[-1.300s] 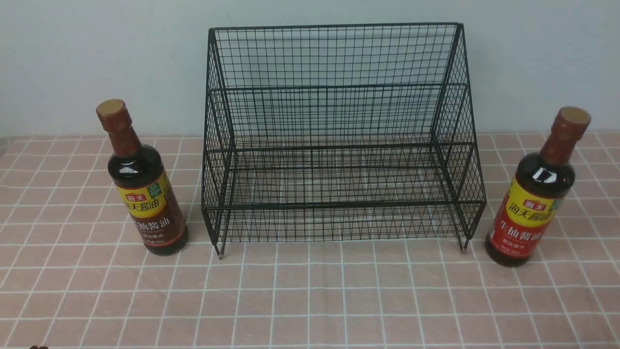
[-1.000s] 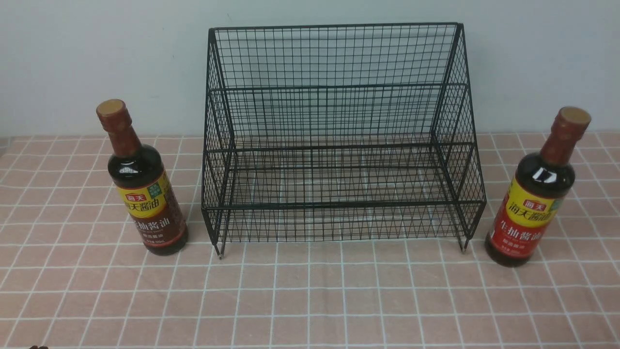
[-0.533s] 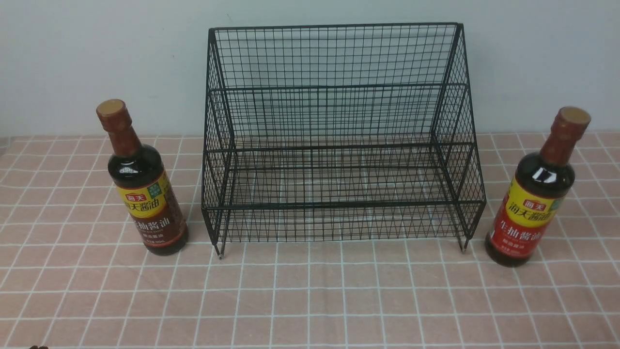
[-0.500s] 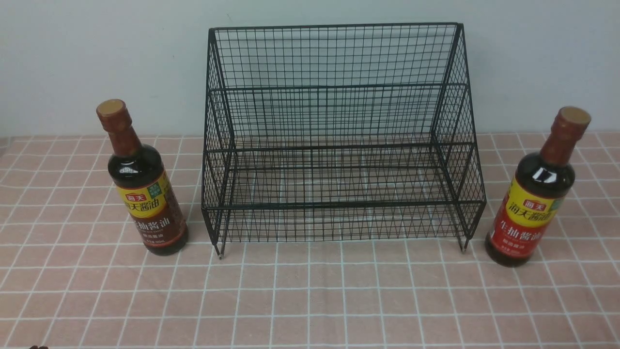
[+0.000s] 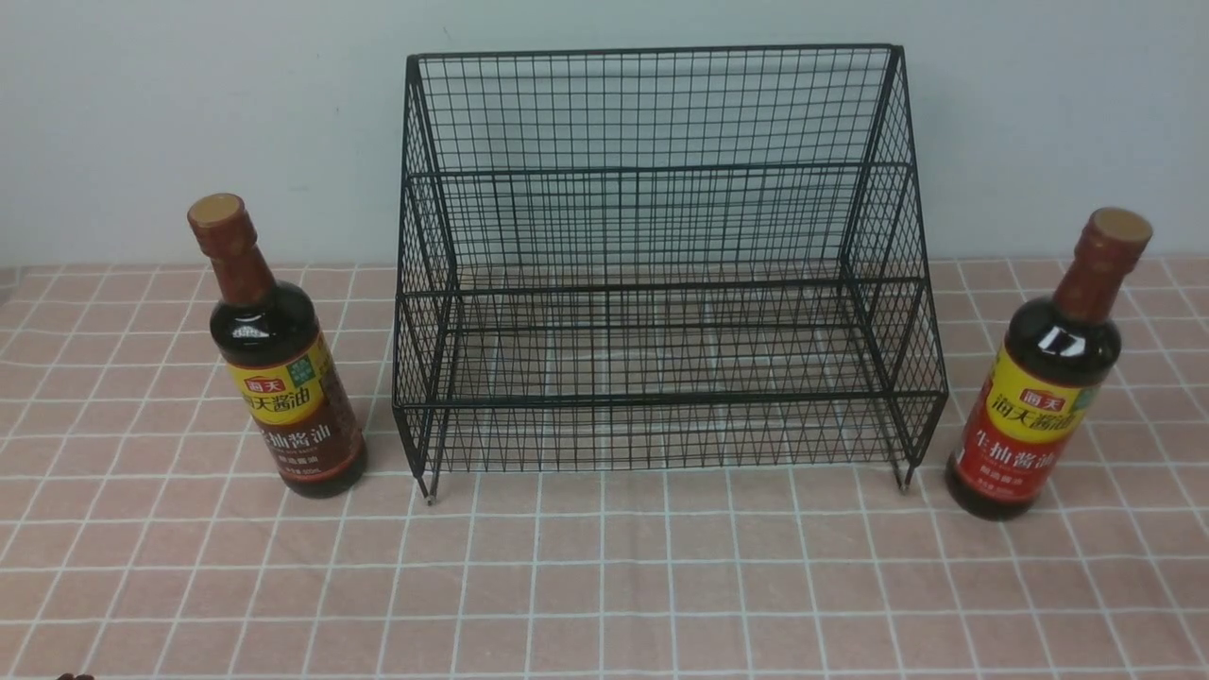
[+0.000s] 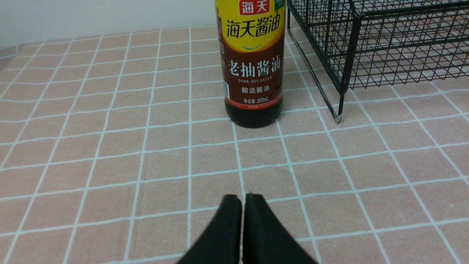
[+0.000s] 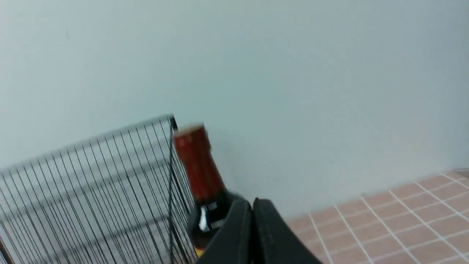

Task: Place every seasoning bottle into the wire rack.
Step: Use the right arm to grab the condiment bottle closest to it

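The black wire rack [image 5: 661, 283] stands at the back middle of the table with nothing in it. A seasoning bottle with a brown lower label [image 5: 279, 364] stands upright to its left, and one with a red lower label [image 5: 1044, 387] stands upright to its right. Neither gripper shows in the front view. In the left wrist view my left gripper [image 6: 243, 198] is shut and empty, a short way in front of the brown-label bottle [image 6: 253, 69] beside the rack's corner [image 6: 342, 77]. My right gripper [image 7: 252, 202] is shut and empty, with the red-label bottle's neck [image 7: 198, 168] and the rack [image 7: 110, 190] beyond it.
A pink cloth with a white grid [image 5: 604, 576] covers the table. A pale wall [image 5: 189, 113] rises right behind the rack and the bottles.
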